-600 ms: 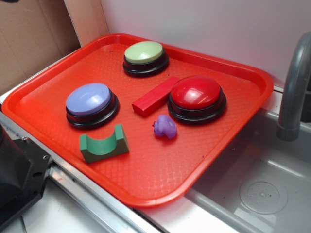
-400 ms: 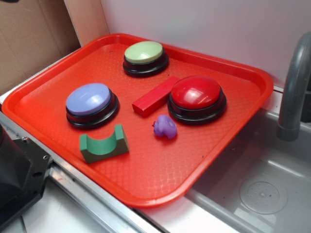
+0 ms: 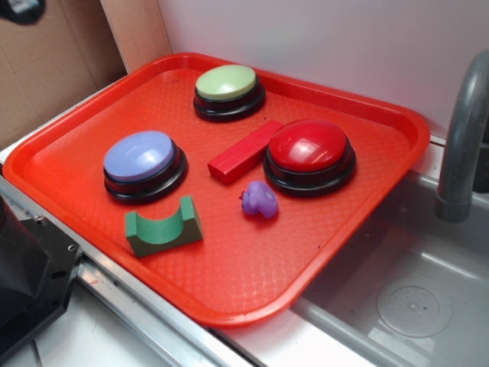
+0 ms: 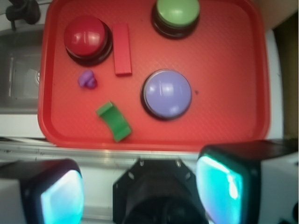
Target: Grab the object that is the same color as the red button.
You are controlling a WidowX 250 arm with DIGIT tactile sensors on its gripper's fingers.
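Red block untouched on the tray

The red block (image 3: pixel 246 151) is laid just beside the red button (image 3: pixel 309 154); the gripper (image 4: pixel 140 186) is held released, high above the tray (image 3: pixel 252 283).

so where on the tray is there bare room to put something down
Most bare floor of the red tray is the far-left strip, beside the light green button and lilac button. Another patch is the near corner below the green arch block and purple toy. It is crowded mid-tray: the red block lies tight against the red button.
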